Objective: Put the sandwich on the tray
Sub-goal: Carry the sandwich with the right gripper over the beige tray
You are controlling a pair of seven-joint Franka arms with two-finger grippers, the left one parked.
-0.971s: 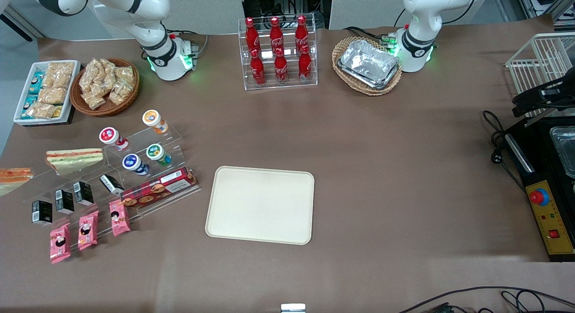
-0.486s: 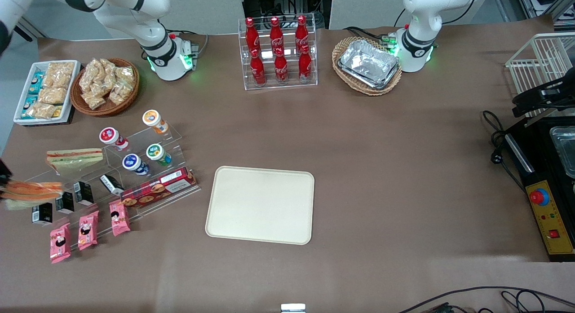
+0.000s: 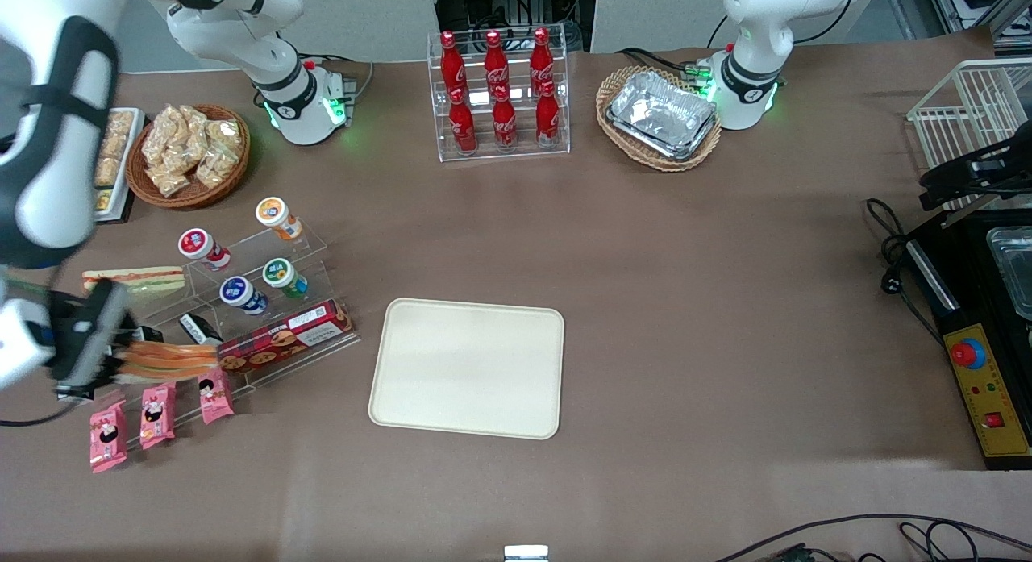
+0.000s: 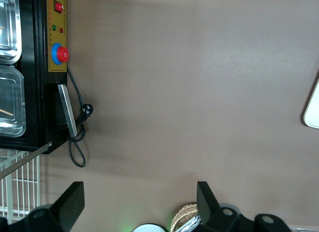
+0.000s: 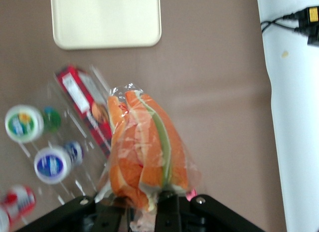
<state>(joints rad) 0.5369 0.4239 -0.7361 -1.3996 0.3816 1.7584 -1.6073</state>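
The sandwich (image 3: pixel 173 359) is a clear-wrapped wedge with an orange top layer and a thin green filling. It hangs in the air over the clear display shelf (image 3: pixel 242 304), above the black cartons and pink snack packs. My right gripper (image 3: pixel 119 360) is shut on its wide end. In the right wrist view the sandwich (image 5: pixel 144 152) sticks out from between the black fingers (image 5: pixel 167 208), pointing toward the tray (image 5: pixel 105 18). The cream tray (image 3: pixel 468 368) lies flat mid-table with nothing on it, well apart from the sandwich, toward the parked arm's end.
A paler sandwich wedge (image 3: pixel 137 280) stays on the shelf with yogurt cups (image 3: pixel 240 292) and a red cookie box (image 3: pixel 284 340). Pink snack packs (image 3: pixel 153 409) lie nearer the camera. A cola rack (image 3: pixel 498 94), a snack basket (image 3: pixel 189 152) and a foil-tray basket (image 3: pixel 661 117) stand farther from the camera.
My right arm has swung into view over the shelf. The gripper has carried the sandwich from the table's edge at the working arm's end toward the tray.
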